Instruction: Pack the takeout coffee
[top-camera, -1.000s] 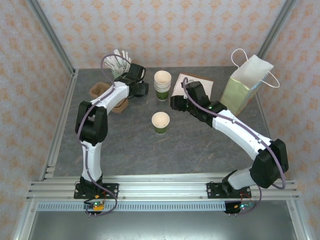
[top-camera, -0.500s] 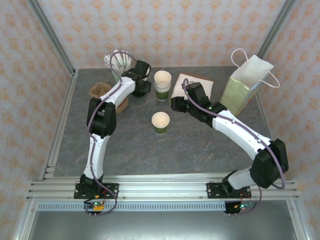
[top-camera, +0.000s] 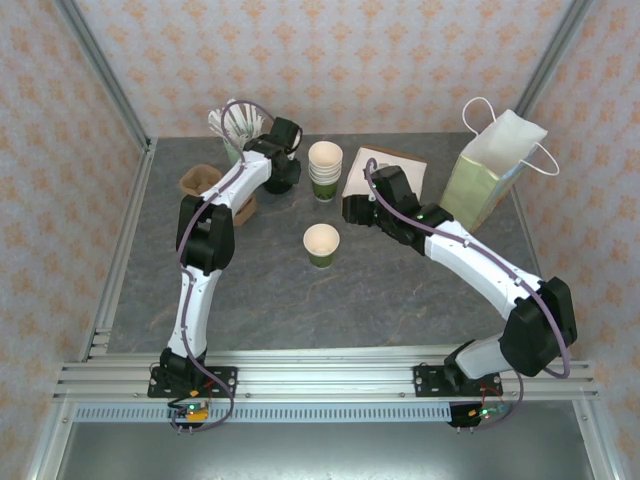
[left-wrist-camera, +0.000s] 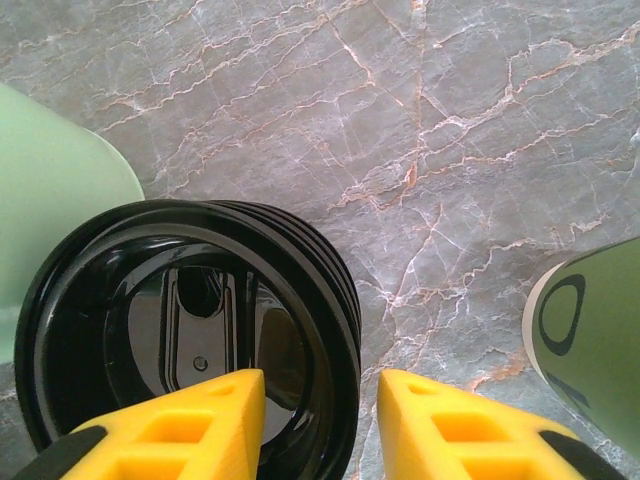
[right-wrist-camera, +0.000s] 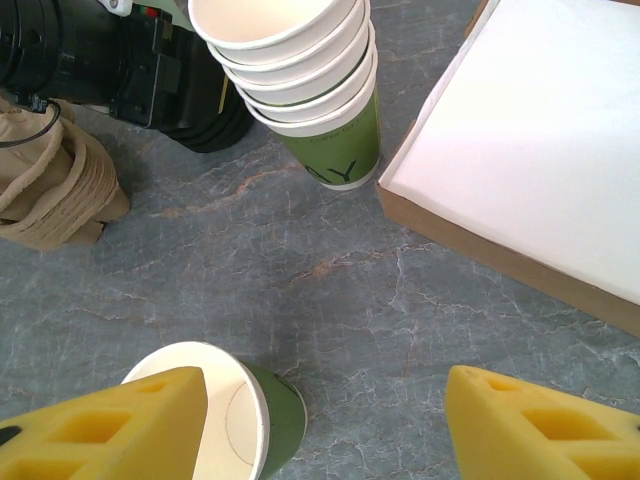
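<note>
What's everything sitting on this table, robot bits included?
table: one, grey marble, under everything
open paper cup: one, cream with green band, centre
stacked cups: one stack, cream and green, behind the open cup
black lids: one stack, left of the stacked cups
tumbler of white sticks: one, mint green, back left
brown paper pile: count unclear, left side
box of white paper: one, brown, right of the stacked cups
paper bag: one, pale green, white handles, back right
left end effector: yellow fingers straddling the lids' rim
right end effector: yellow fingers, open, near the open cup
</note>
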